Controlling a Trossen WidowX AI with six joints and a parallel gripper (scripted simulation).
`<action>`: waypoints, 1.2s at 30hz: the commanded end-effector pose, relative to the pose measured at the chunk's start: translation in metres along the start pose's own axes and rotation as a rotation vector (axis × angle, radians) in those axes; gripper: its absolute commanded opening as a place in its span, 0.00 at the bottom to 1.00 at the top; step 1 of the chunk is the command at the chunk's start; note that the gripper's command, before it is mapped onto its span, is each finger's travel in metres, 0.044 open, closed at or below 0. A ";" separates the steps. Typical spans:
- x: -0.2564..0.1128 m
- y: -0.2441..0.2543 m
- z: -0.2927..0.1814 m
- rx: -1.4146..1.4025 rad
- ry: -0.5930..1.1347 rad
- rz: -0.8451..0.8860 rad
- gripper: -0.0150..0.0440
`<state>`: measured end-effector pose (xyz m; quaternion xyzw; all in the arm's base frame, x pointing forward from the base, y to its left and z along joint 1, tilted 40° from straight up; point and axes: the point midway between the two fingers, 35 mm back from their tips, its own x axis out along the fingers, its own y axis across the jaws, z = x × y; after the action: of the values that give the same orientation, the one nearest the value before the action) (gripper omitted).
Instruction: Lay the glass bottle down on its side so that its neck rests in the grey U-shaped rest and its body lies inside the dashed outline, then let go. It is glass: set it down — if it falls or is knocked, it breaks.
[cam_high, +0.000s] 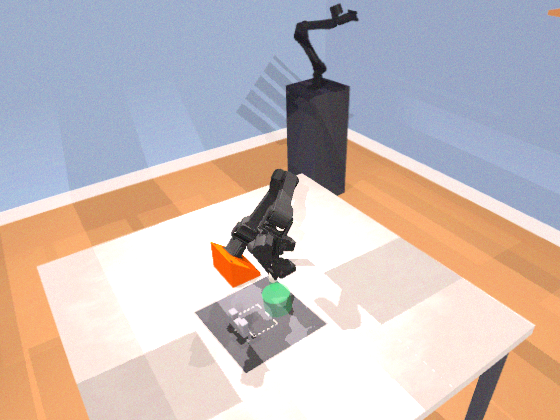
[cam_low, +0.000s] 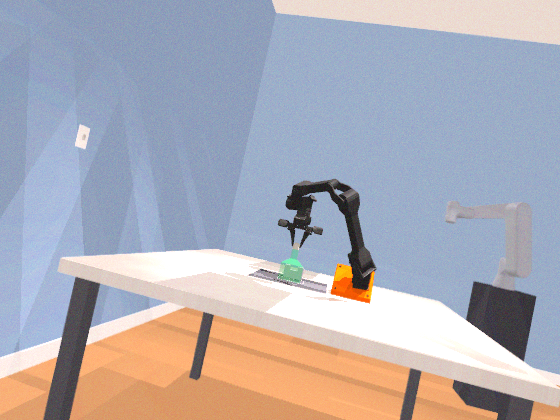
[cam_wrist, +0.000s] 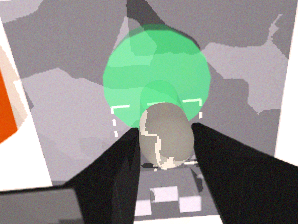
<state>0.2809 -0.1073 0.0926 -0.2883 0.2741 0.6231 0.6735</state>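
The green glass bottle stands upright, neck up, with a pale grey-beige top. My gripper points down and is shut on that top, one finger on each side. The bottle's base is at or just above the mat; I cannot tell if it touches. The dashed outline lies beside the bottle, partly seen behind the bottle and its top in the wrist view. The U-shaped rest is at the outline's far side from the bottle, partly hidden by the fingers in the wrist view.
The dark mat lies on the white table. The orange base block of my arm is close beside the mat. A second arm stands on a dark pedestal beyond the table.
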 end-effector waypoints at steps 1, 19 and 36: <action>-0.002 0.000 -0.009 0.000 0.008 0.000 0.45; -0.005 0.000 -0.027 0.003 -0.022 0.000 0.45; -0.005 0.000 -0.046 0.012 -0.048 -0.003 0.45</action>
<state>0.2799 -0.1379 0.0709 -0.2663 0.2591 0.6274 0.6843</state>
